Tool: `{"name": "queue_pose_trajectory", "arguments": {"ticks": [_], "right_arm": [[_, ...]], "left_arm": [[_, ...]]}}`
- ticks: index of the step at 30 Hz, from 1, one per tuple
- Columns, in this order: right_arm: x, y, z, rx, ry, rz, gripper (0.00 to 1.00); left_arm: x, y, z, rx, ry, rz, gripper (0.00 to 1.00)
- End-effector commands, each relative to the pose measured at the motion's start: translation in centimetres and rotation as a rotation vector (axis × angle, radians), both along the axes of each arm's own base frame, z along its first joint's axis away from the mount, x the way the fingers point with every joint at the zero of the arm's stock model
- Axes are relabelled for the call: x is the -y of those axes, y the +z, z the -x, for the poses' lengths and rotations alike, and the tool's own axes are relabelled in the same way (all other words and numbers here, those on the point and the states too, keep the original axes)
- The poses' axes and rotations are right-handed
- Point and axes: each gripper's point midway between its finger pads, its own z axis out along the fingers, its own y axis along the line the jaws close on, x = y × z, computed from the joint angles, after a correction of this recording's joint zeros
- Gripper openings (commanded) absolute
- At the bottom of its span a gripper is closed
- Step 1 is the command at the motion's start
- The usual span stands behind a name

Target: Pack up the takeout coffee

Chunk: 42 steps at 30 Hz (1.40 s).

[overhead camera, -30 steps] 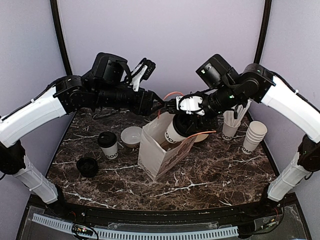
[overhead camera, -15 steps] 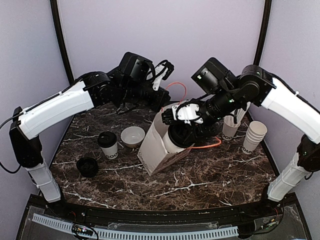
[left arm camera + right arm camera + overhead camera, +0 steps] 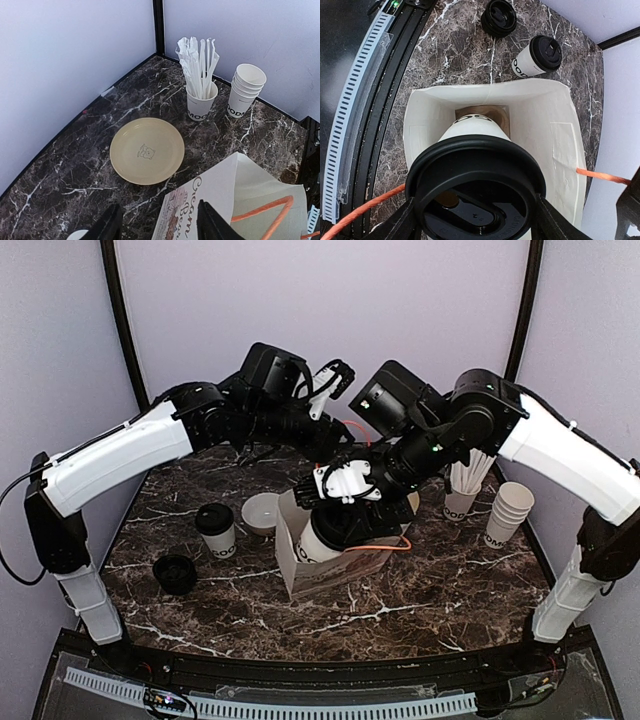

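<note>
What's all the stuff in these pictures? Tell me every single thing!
lidded coffee cups: 2, white with black lids; one standing at the table's left, one held over the open bag.
paper bag: 1, white with orange handles, middle.
bowl: 1, white, left of the bag.
round piece: 1, black, near left; looks like a lid.
plate: 1, pale yellow, back.
cup of sticks: 1, white, back right.
stacked cups: one stack, white, lidless, beside the sticks.
table: 1, dark marble.
left hand: open, above the bag's edge.
right hand: shut on a coffee cup.
</note>
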Motion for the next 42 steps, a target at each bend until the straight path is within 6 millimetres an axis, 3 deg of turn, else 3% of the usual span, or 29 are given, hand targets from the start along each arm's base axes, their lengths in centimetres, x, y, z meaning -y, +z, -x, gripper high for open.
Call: {"name": "queue_pose_trajectory", "arguments": {"ticks": [1,7,12,19,27,33,42], "right_arm": [[0.1,0.9,-1.1,0.058,-0.05,-0.028,0.59],[1.6,2.1,-3.8,0.11,-0.113,-0.029,0.59],[3.5,0.3,-5.0,0.09,-0.158,0.019,0.58],[5.7,-1.2,-4.4,0.098,-0.165,0.087,0.59],[7.1,-4.0,-1.0,0.107,-0.08,0.19,0.58],[6.9,-4.4,1.0,0.142,-0.028,0.183,0.58],[6.8,-4.9,0.4,0.288,-0.053,0.152,0.58]], "left_arm": [[-1.6,2.6,1.8,0.0,-0.022,0.077,0.57],[-3.5,6.0,4.6,0.002,-0.066,0.184,0.65],[-6.4,7.8,6.5,0.04,-0.057,0.213,0.68],[-11.2,8.2,4.8,0.199,0.124,0.133,0.7],[-15.2,6.5,0.0,0.262,0.335,0.148,0.71],[-14.4,5.4,-1.7,0.24,0.314,0.157,0.71],[-12.4,4.3,-3.2,0.236,0.236,0.13,0.72]]}}
